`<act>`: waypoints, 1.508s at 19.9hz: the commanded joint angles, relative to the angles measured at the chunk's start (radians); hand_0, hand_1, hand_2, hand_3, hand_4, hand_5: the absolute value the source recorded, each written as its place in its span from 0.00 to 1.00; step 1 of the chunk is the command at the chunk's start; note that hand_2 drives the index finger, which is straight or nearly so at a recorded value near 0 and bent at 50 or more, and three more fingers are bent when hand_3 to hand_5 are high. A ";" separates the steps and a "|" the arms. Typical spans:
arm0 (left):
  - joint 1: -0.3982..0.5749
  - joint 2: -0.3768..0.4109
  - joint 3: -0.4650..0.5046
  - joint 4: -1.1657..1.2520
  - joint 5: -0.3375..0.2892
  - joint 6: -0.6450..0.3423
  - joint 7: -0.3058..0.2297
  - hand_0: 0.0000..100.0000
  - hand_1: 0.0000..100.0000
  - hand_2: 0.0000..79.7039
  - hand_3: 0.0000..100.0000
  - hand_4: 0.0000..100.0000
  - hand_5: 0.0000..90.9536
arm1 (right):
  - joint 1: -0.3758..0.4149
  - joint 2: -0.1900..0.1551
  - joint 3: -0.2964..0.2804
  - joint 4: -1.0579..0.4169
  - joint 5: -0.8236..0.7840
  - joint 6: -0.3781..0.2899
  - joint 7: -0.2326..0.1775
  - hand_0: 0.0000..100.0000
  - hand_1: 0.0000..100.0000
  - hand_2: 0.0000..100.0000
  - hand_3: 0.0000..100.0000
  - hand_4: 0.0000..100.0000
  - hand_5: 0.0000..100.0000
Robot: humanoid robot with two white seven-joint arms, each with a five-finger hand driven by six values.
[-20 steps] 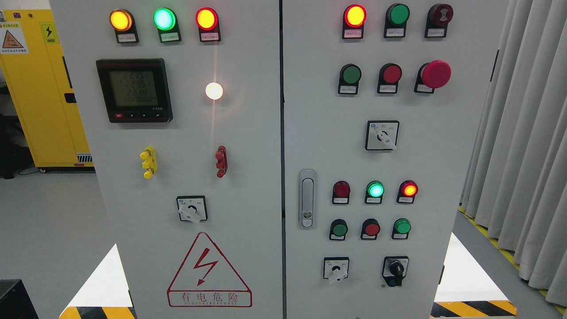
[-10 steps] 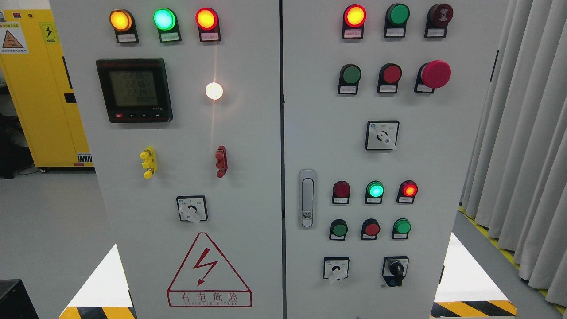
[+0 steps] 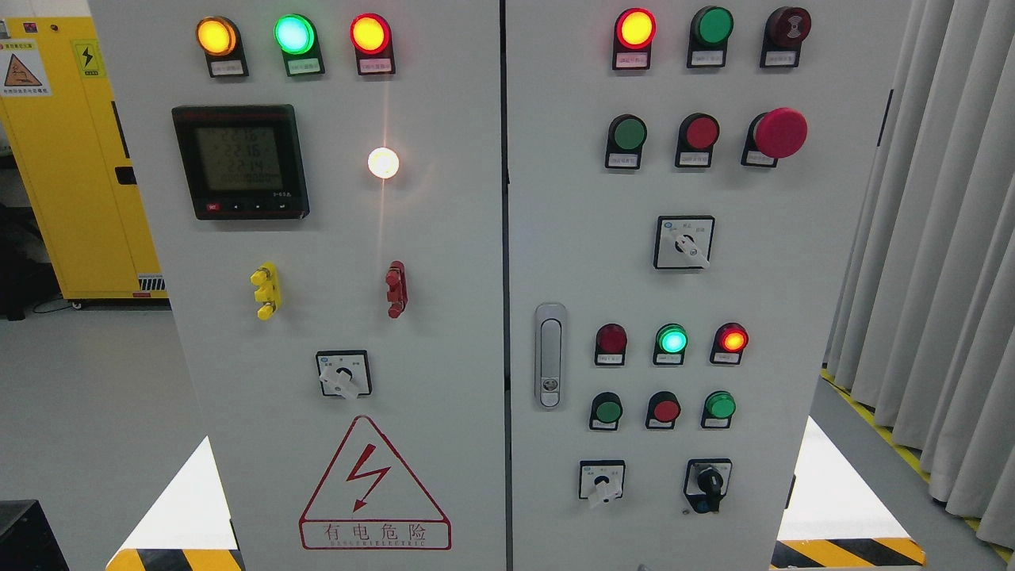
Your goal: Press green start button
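Note:
A grey control cabinet (image 3: 492,262) fills the head view. Its right door carries a green push button (image 3: 629,133) in the upper row, beside a red button (image 3: 702,132) and a red mushroom stop (image 3: 779,132). Lower down sit a second green button (image 3: 608,411), a red button (image 3: 666,410) and another green button (image 3: 720,405). Above those, a green lamp (image 3: 672,340) glows between two red lamps. Neither of my hands shows in this view.
The left door holds a digital meter (image 3: 240,161), three lit lamps, a white lamp (image 3: 383,162), a rotary switch and a red hazard triangle (image 3: 373,488). A yellow cabinet (image 3: 63,151) stands at the left, grey curtains (image 3: 944,262) at the right.
Only the meter's digits flicker; nothing else has moved.

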 commanded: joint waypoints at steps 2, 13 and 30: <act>0.000 -0.001 0.001 0.000 -0.001 0.000 0.001 0.12 0.56 0.00 0.00 0.00 0.00 | -0.004 -0.015 -0.099 -0.043 0.315 -0.031 0.007 0.39 0.73 0.00 0.15 0.27 0.22; 0.000 0.001 -0.001 0.000 0.000 0.000 -0.001 0.12 0.56 0.00 0.00 0.00 0.00 | -0.084 0.056 -0.205 -0.066 0.782 -0.052 -0.097 0.50 0.85 0.00 0.90 0.93 1.00; 0.000 0.001 0.001 0.000 -0.001 0.000 -0.001 0.12 0.56 0.00 0.00 0.00 0.00 | -0.309 0.065 -0.217 -0.012 1.089 0.087 -0.088 0.58 0.91 0.00 0.97 0.95 1.00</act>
